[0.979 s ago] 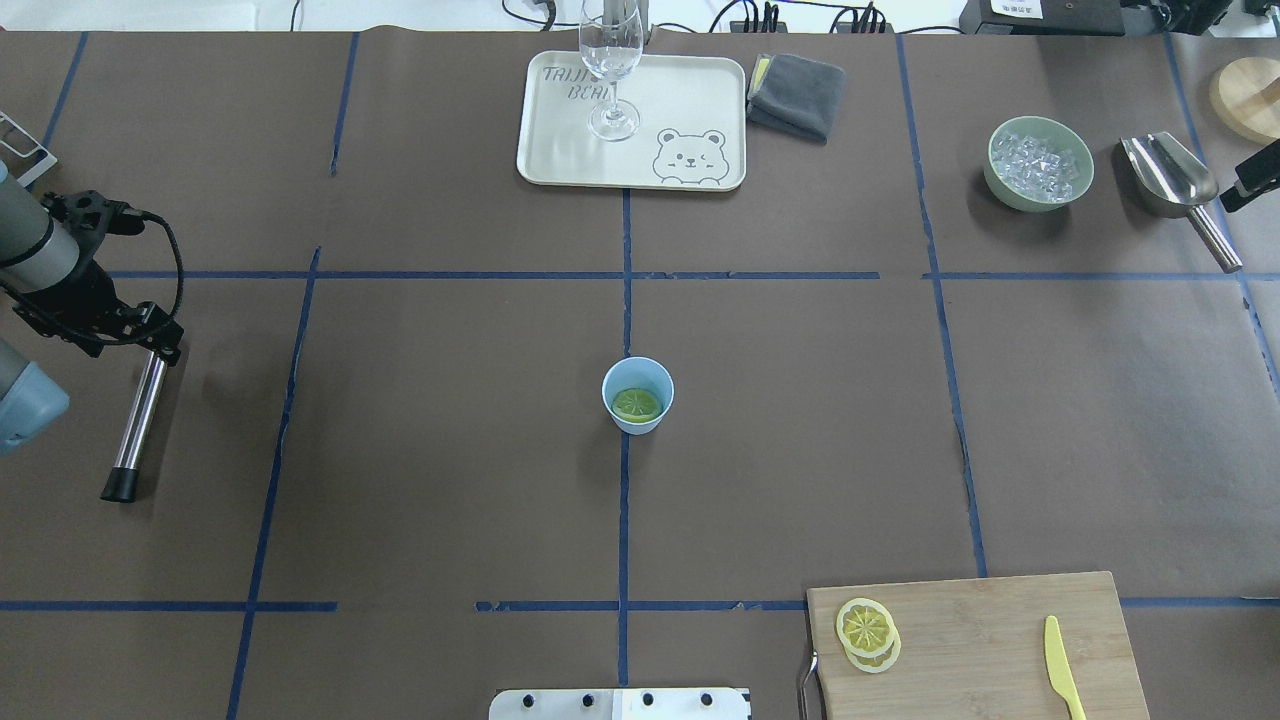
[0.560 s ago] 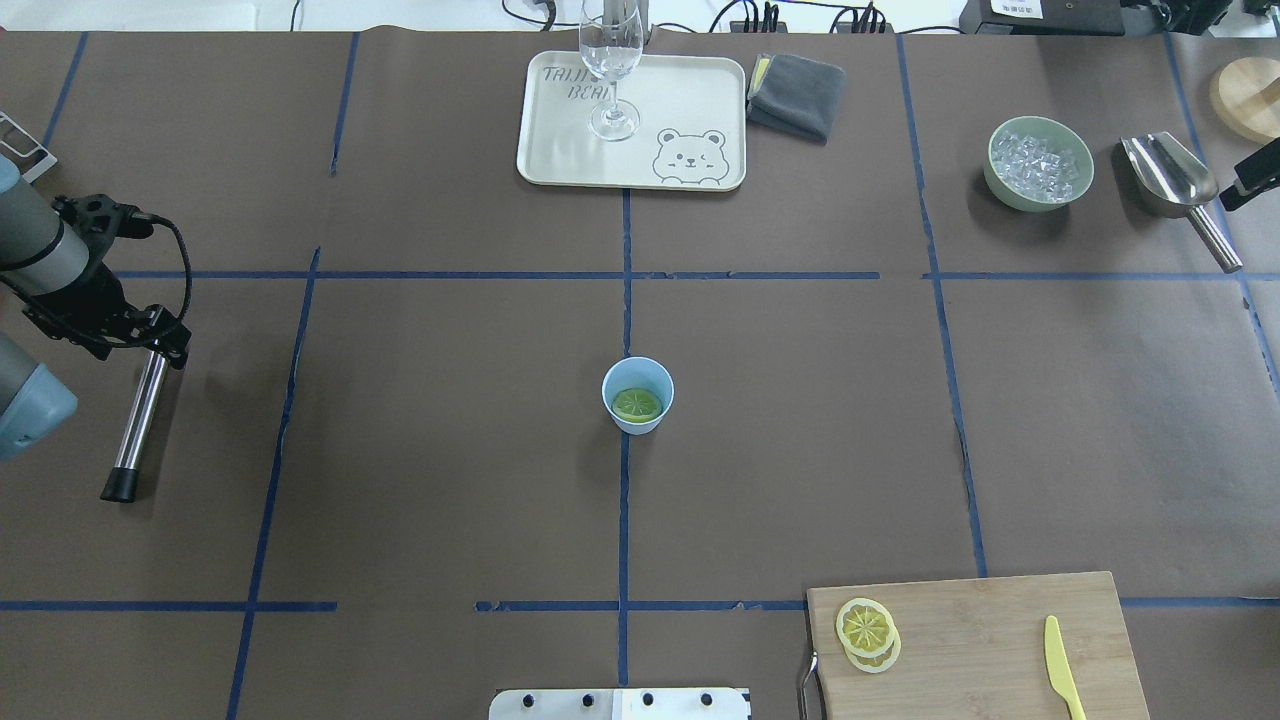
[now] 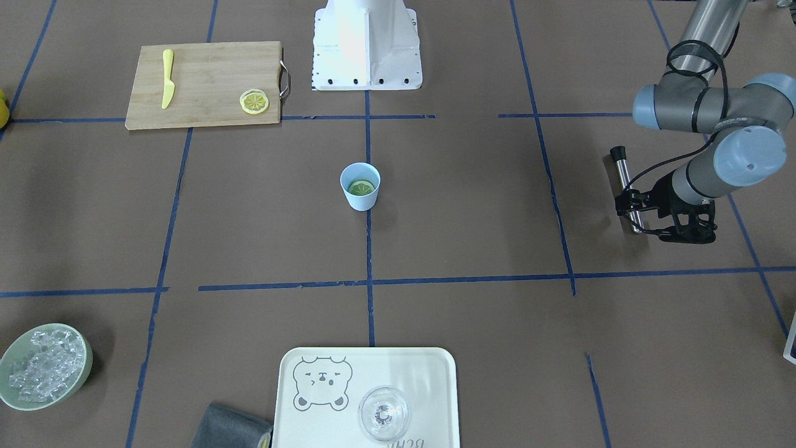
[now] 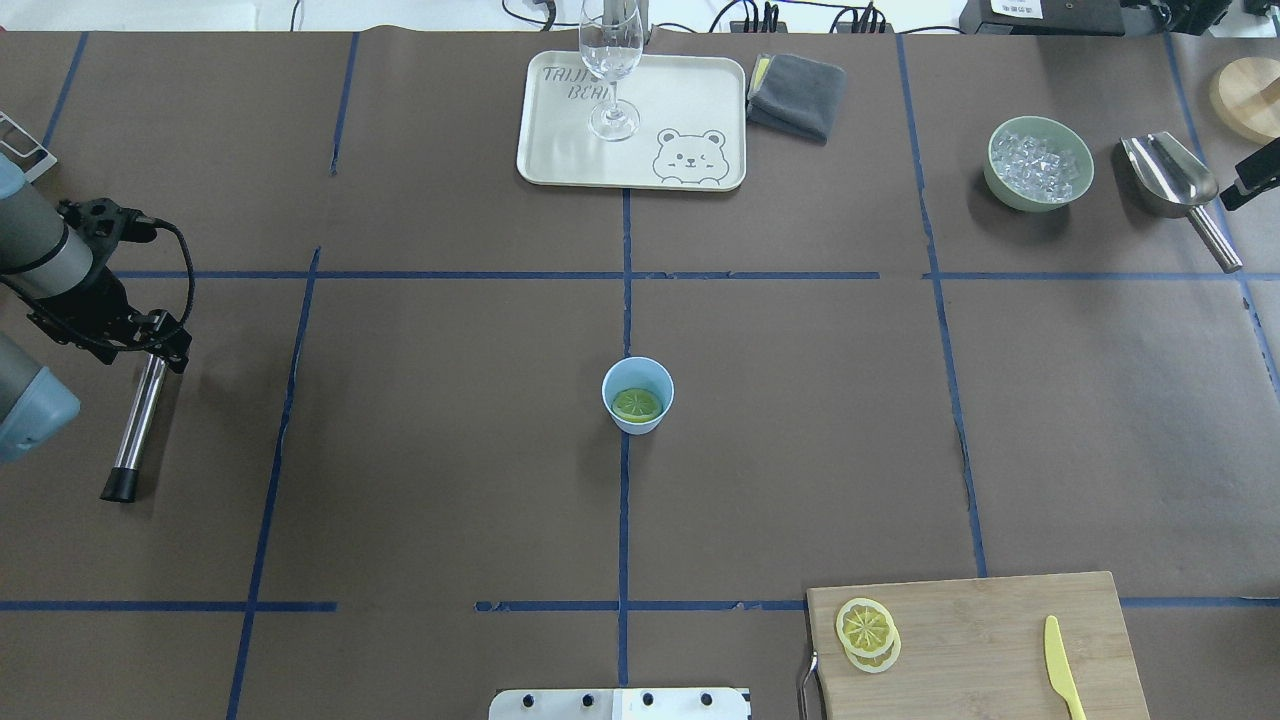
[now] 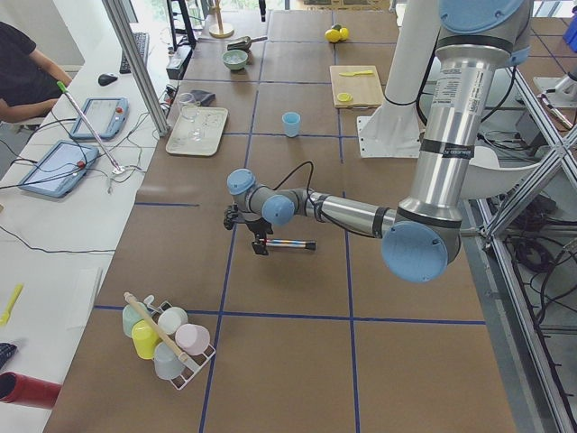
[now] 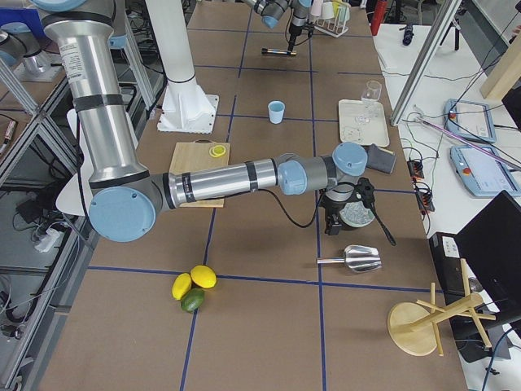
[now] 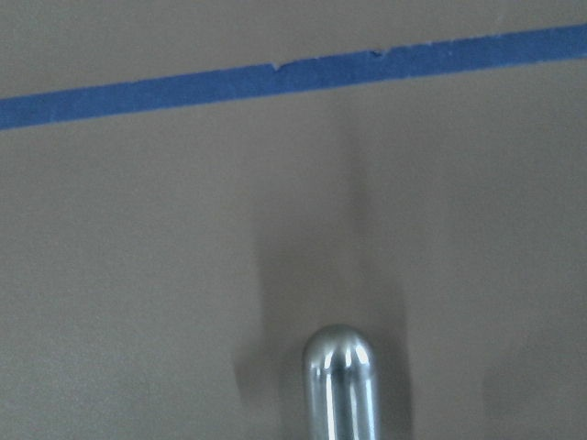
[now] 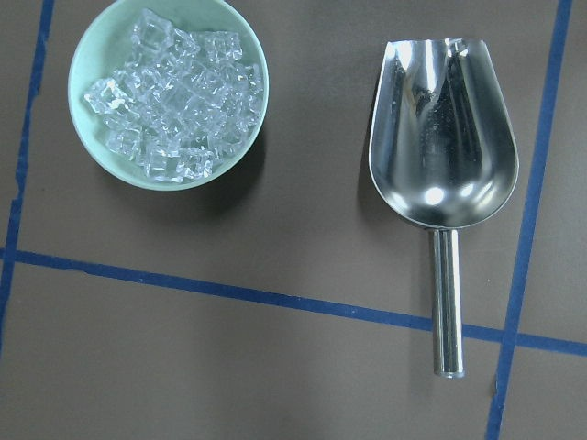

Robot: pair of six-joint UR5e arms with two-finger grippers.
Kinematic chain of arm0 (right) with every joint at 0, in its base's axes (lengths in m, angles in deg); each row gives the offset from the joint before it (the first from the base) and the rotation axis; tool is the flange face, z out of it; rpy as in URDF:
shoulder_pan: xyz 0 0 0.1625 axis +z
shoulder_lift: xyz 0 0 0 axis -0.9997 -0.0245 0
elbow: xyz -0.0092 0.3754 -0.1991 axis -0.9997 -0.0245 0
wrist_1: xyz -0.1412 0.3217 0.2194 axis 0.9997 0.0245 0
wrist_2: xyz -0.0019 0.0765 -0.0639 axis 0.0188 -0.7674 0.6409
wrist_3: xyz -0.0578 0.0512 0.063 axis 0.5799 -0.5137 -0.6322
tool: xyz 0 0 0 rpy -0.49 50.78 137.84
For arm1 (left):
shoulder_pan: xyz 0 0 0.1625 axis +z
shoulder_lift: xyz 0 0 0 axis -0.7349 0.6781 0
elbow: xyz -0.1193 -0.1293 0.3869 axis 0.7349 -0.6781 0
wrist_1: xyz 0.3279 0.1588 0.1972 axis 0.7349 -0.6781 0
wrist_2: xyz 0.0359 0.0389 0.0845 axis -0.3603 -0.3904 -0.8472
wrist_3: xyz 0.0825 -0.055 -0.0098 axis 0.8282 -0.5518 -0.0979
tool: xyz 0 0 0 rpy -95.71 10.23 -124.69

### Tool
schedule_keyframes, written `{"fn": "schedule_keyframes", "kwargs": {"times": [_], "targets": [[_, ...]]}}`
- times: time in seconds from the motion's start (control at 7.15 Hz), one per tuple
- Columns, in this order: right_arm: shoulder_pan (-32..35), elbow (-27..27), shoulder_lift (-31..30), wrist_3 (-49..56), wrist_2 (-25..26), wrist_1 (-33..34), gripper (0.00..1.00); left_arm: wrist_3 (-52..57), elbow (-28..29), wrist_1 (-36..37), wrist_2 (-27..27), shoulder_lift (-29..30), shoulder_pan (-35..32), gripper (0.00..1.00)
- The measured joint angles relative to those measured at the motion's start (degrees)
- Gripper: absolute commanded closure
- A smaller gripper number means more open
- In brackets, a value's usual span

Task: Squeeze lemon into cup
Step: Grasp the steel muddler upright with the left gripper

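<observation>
The light-blue cup stands upright at the table's middle, also in the front view. The lemon lies flat inside it and looks greenish. My left gripper is far to the left, low over the upper end of a steel rod that lies on the table. Its jaws look open, one on each side of the rod. The left wrist view shows only the rod's rounded tip. My right gripper hovers far to the right, and its jaws are open.
A wooden board at the front right holds two stacked lemon slices and a yellow knife. An ice bowl and a steel scoop lie under the right wrist. A tray with a glass and a grey cloth are at the back.
My left arm has shifted slightly to the right over the rod's upper end. The rod, the cup and the lemon have not moved.
</observation>
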Motion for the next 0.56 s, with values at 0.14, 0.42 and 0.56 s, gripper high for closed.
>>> {"fn": "schedule_keyframes", "kwargs": {"times": [0.14,0.42,0.56], "targets": [[0.00,0.00,0.00,0.00,0.00,0.00,0.00,-0.06,0.01,0.06,0.00,0.00,0.00,0.45],[0.13,-0.05,0.12,0.00,0.00,0.00,0.00,-0.10,-0.04,0.12,0.05,0.00,0.05,0.62],[0.15,-0.05,0.21,0.00,0.00,0.00,0.00,-0.10,-0.08,0.11,0.08,0.00,0.05,0.81]]}}
